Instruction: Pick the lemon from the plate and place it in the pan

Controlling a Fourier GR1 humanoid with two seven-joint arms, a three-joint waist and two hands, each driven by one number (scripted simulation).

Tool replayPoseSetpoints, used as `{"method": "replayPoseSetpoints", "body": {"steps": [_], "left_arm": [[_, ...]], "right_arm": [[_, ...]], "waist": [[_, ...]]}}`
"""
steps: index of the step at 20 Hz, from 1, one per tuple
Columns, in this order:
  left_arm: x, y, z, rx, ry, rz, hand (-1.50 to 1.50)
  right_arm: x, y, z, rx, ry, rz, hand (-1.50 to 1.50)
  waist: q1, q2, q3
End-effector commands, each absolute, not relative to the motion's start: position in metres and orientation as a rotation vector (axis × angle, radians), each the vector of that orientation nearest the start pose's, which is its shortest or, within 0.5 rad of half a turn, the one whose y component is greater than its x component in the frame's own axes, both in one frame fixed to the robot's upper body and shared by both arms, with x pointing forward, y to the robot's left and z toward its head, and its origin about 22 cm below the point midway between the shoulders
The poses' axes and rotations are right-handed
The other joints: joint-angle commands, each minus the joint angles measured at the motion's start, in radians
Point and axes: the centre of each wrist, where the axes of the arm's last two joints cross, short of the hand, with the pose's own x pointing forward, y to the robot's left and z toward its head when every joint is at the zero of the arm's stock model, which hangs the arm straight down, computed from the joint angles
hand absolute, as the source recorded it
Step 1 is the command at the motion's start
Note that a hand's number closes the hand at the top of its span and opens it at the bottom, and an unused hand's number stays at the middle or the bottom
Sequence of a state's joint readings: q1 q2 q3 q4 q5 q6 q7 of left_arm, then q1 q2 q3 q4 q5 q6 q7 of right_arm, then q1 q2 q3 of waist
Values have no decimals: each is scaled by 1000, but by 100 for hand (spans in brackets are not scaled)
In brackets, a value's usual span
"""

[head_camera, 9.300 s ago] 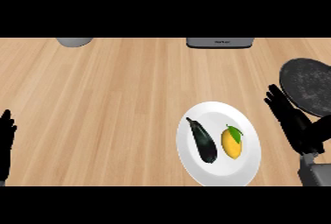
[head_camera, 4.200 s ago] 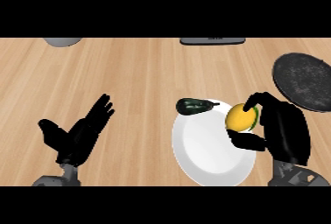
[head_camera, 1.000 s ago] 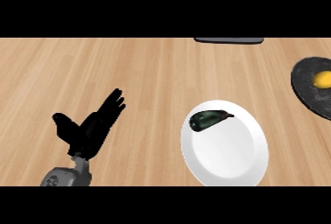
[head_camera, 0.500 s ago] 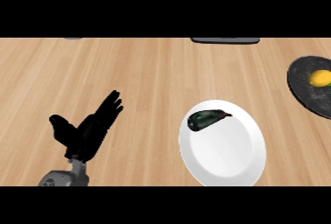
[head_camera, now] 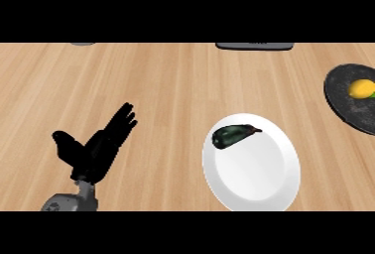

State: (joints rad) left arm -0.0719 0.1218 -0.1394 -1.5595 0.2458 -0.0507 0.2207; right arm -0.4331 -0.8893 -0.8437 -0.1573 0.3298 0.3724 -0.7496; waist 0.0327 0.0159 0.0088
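The yellow lemon [head_camera: 362, 89] lies inside the dark round pan [head_camera: 350, 106] at the right edge of the counter. A white plate [head_camera: 256, 168] sits at lower middle right; on its upper left part rests a dark aubergine [head_camera: 233, 136]. My left hand [head_camera: 95, 148] stands at the lower left with its fingers straight and spread, touching nothing, well left of the plate. No part of my right hand shows in this view.
A dark flat object [head_camera: 254, 45] sits at the counter's far edge, top middle right. A small grey thing [head_camera: 83, 43] peeks in at the top left. Bare wooden counter lies between my left hand and the plate.
The whole scene has slid slightly left in the view, so more of the pan with the lemon shows. My left hand stays open in about the same place.
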Motion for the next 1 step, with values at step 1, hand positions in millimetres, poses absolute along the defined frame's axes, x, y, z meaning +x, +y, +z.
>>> {"method": "replayPoseSetpoints", "body": {"steps": [1], "left_arm": [[260,216,16,-243,-1377,-118,0]], "right_arm": [[190,-588,35,-539,-1593,-63,-150]], "waist": [[-1,0,0]]}}
